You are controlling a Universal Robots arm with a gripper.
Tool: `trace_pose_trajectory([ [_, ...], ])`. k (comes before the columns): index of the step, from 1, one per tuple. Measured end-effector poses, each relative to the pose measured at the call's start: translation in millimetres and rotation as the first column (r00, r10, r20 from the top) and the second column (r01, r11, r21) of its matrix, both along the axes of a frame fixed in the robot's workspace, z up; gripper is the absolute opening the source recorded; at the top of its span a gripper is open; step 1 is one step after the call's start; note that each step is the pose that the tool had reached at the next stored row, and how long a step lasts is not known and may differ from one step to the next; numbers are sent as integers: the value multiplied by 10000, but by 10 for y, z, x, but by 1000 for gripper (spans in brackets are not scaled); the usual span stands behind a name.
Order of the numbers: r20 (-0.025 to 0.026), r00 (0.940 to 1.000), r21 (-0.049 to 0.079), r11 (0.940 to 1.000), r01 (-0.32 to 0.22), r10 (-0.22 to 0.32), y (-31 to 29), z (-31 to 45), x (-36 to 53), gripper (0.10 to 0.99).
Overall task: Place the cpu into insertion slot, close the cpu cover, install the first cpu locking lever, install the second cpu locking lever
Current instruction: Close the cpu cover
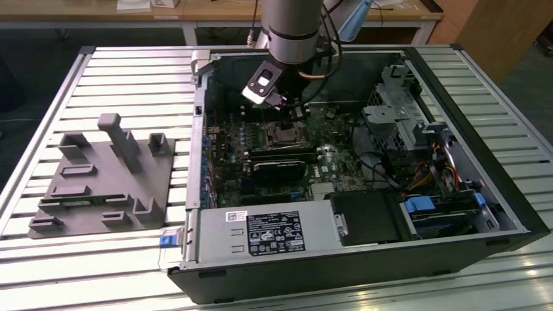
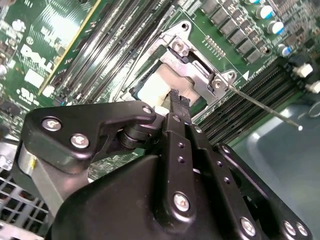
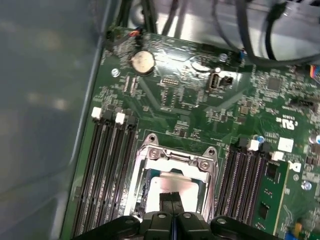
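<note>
Silvery cpu (image 3: 157, 187) sits in the insertion slot (image 3: 144, 192), framed by the cpu cover (image 3: 175, 160), gripper (image 3: 172, 199) pinched together, empty, just over it, 1 locking lever (image 2: 260, 105) jutting free, so latching looks in hand and calls for a precise push.

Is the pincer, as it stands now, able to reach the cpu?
Probably yes: the pincer hangs right above the cpu, tips close to its bare silvery top, and no cable or part lies between them.

A slatted metal tabletop (image 1: 129, 71) fills the exterior view, with light glaring off its near slats. Behind it stands a wooden desk (image 1: 216, 11) over dark floor (image 1: 35, 58), and a wooden panel (image 1: 501, 32) at the exterior view's right.
</note>
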State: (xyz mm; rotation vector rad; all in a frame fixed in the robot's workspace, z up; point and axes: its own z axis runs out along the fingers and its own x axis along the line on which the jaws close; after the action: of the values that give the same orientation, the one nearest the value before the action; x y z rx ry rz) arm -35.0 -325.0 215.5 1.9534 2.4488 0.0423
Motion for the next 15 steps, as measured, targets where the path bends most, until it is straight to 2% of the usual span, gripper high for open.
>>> trace_pose_trajectory([
  [4, 0, 9982, -20, 9982, -595, 595, 0, -1, 0, 106],
  [7, -1, 9941, -31, 9941, -1081, 1081, 0, -1, 0, 106],
  [11, -3, 9859, -48, 9859, -1671, 1671, 0, -2, 0, 106],
  [15, -7, 9742, -62, 9742, -2256, 2256, 0, -2, 0, 106],
])
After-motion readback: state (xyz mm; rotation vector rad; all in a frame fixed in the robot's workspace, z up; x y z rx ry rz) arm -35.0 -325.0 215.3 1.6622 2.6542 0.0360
